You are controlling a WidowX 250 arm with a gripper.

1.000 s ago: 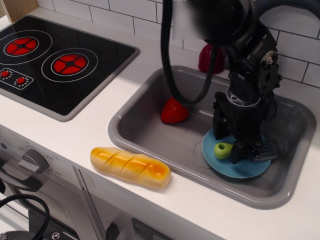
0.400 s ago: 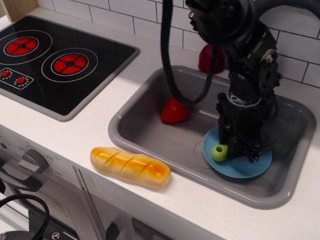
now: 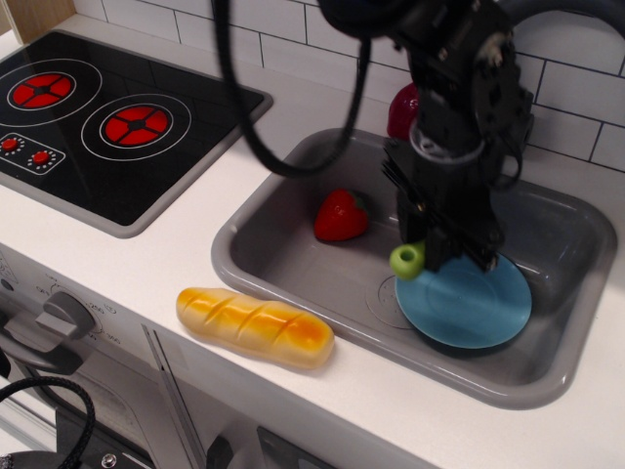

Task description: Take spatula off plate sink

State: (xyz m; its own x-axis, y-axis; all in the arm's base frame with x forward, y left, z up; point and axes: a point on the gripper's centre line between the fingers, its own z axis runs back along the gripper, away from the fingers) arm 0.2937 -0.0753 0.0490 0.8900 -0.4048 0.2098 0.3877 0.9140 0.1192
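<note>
Observation.image gives you the white surface [image 3: 117, 264] with the black stovetop [image 3: 107, 127] far left and the grey sink [image 3: 293, 244] on the right. Inside the sink, the light-blue plate [image 3: 469, 308] lies flat and bare toward the near right, and a red strawberry [image 3: 341, 217] sits to its left. A bread roll [image 3: 254, 326] lies on the surface just outside the sink's near-left rim.

Your claw [image 3: 439, 249] hangs above the plate's far-left edge, clamped on the spatula [image 3: 409, 260]. You see only the lime-green handle end, poking out to the left and slightly toward you; the blade is hidden behind the fingers. Judging from that stub, the long axis runs roughly left to right through the claw, handle pointing left.

So the spatula appears lifted clear of the plate. What your next move turns on is open sink floor: it lies to the claw's left, between plate and strawberry, the way the handle already points.
</note>
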